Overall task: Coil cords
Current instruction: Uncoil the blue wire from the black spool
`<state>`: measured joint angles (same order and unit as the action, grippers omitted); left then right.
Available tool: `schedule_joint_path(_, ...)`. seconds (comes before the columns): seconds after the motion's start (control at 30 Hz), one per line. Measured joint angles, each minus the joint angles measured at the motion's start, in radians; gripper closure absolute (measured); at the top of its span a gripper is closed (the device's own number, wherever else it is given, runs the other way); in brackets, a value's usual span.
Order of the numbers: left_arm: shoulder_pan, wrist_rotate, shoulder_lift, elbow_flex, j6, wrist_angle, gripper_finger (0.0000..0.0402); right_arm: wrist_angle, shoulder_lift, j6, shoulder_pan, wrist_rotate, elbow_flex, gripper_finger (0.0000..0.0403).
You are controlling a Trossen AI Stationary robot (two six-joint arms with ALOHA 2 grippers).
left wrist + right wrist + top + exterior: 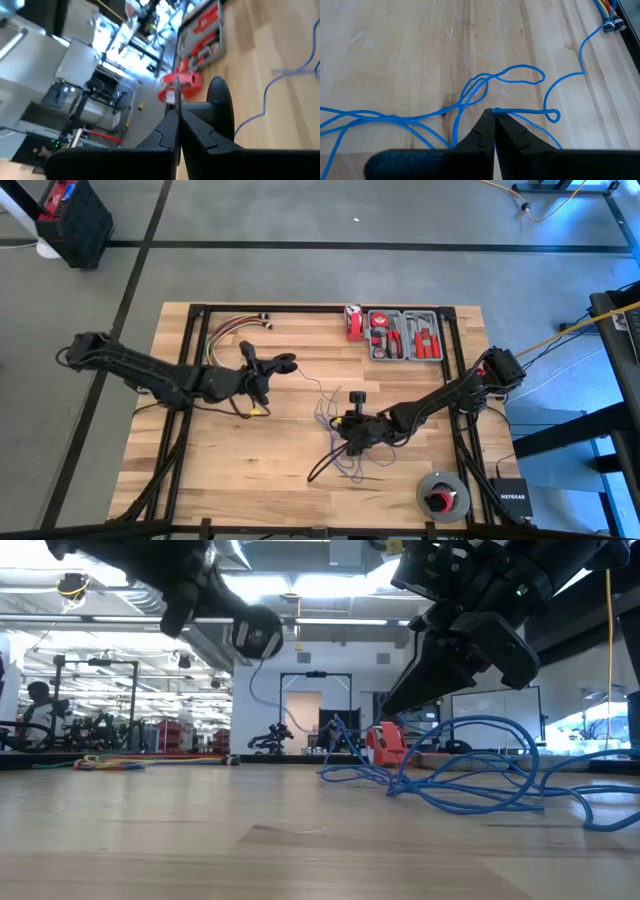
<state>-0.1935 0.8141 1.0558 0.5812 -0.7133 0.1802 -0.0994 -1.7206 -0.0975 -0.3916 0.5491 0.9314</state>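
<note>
The thin blue cord (470, 95) lies in a loose tangle on the wooden table (250, 470), right of centre; it also shows in the high view (338, 448) and the low view (470, 775). One strand (312, 383) runs from the tangle toward my left gripper. My left gripper (272, 366) is above the table's middle, shut on a black round spool (286, 363), held up off the table (255, 632). My right gripper (345, 430) is down at the tangle, shut on the cord (493, 112). My left gripper pinches the thin rim of one black spool disc (177, 95) between its two fingers; the second disc (221, 100) stands beside the fingers. The spool is lifted clear of the table. My right gripper pinches one strand of the blue cord (512, 111) at its fingertips, coming slanting down from the table's right. The rest of the cord lies slack on the table.
A bundle of red, yellow and white wires (232, 330) lies at the far left. A grey tool case (405, 335) and a red tape measure (353, 323) are at the far edge. A grey roll (443, 495) is at the near right.
</note>
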Motion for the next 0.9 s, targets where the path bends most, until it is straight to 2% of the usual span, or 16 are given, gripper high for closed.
schedule_joint_path(0.2, 0.064, -0.08, 0.128, 0.0, 0.004, -0.031, 0.0396, -0.001, 0.0, 0.001, 0.0, 0.003, 0.0, 0.0398)
schedule_joint_path(0.37, 0.026, -0.074, 0.28, 0.0, 0.017, -0.084, 0.0396, -0.007, 0.0, 0.016, 0.0, 0.027, 0.0, 0.0398)
schedule_joint_path(0.6, -0.052, 0.174, 0.51, 0.0, 0.101, -0.085, 0.0396, -0.007, 0.0, 0.027, 0.0, 0.058, 0.0, 0.0398)
schedule_joint_path(0.77, -0.07, 0.191, 0.589, 0.0, 0.152, -0.082, 0.0396, -0.007, 0.0, 0.027, 0.0, 0.061, 0.0, 0.0397)
schedule_joint_path(0.9, -0.071, 0.189, 0.596, 0.002, 0.202, -0.078, 0.0388, -0.006, 0.0, 0.026, 0.0, 0.062, 0.0, 0.0397)
